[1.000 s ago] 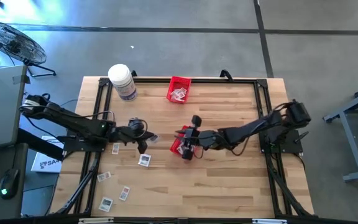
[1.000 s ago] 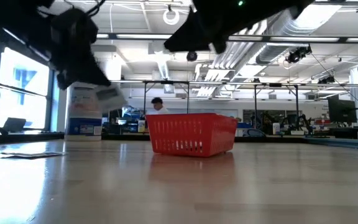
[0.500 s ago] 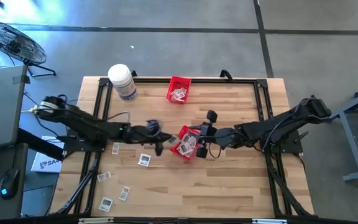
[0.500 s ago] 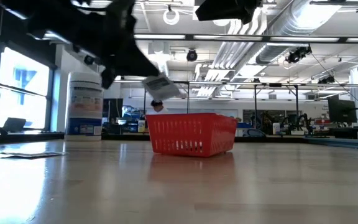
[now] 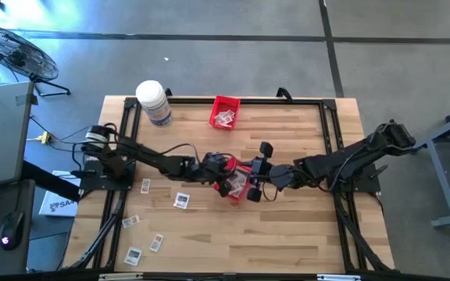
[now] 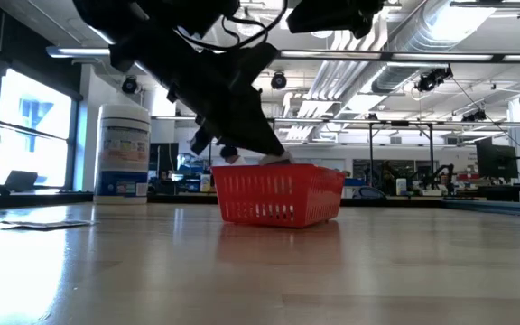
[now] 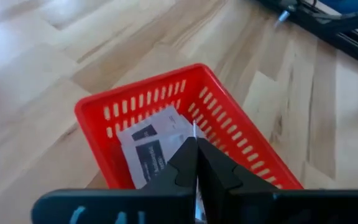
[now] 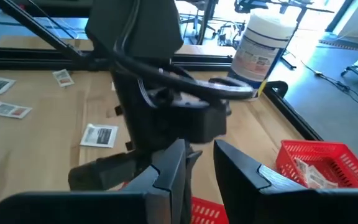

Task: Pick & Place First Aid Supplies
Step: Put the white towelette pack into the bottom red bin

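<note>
Left tool pinching packet over basket, seen wrist-side

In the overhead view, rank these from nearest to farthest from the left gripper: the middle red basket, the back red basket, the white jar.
From the left gripper:
1. Middle red basket, directly beneath it.
2. Back red basket, at the table's far edge.
3. White jar, far left corner.

From above, the left end effector and the right end effector meet over a red mesh basket at the middle of the wooden bench. A second red basket sits near a white labelled jar. Small flat white-grey packets lie scattered beneath the left arm.
</note>
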Controlling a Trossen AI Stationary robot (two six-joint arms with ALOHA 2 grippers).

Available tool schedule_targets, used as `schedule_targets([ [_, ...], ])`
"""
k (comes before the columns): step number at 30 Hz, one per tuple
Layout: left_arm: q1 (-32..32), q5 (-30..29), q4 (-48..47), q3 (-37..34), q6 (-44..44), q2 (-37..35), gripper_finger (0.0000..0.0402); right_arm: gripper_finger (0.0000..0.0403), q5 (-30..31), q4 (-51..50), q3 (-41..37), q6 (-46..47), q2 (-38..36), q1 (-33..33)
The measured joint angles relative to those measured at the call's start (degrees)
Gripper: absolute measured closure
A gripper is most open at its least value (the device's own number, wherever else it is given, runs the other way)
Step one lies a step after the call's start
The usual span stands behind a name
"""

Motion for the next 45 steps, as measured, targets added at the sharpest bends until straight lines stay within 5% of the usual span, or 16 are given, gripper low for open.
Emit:
schedule_targets([
  [11, 1.41, 1.89, -1.99, 0.07, 5.75, -0.15, 0.0309, 0.0324, 2.31, 4.39, 0.01, 0.3, 2.54, -0.08],
  [18, -3.23, -2.32, -19.6, 0.15, 6.09, -11.04, 0.0297, 0.0325, -0.63, 14.08, 0.0, -5.53, 8.92, -0.08],
  [24, -12.65, -8.39, -37.47, -0.15, -3.67, -18.33, 0.0296, 0.0324, -0.28, 16.01, 0.0, -6.91, 9.86, -0.87],
  [30, -22.1, -6.32, -49.3, -2.43, -18.59, -18.45, 0.0296, 0.0324, -0.36, 15.88, 0.0, -6.31, 9.86, -1.52],
  [38, -29.34, -3.91, -50.55, -7.97, -36.76, -18.26, 0.0291, 0.0324, -0.43, 16.51, 0.0, -5.99, 9.86, -1.64],
  [45, -29.82, -0.56, -50.69, -10.32, -35.34, -18.26, 0.0231, 0.0324, -0.23, 17.63, 0.0, -6.01, 9.86, -1.64],
])
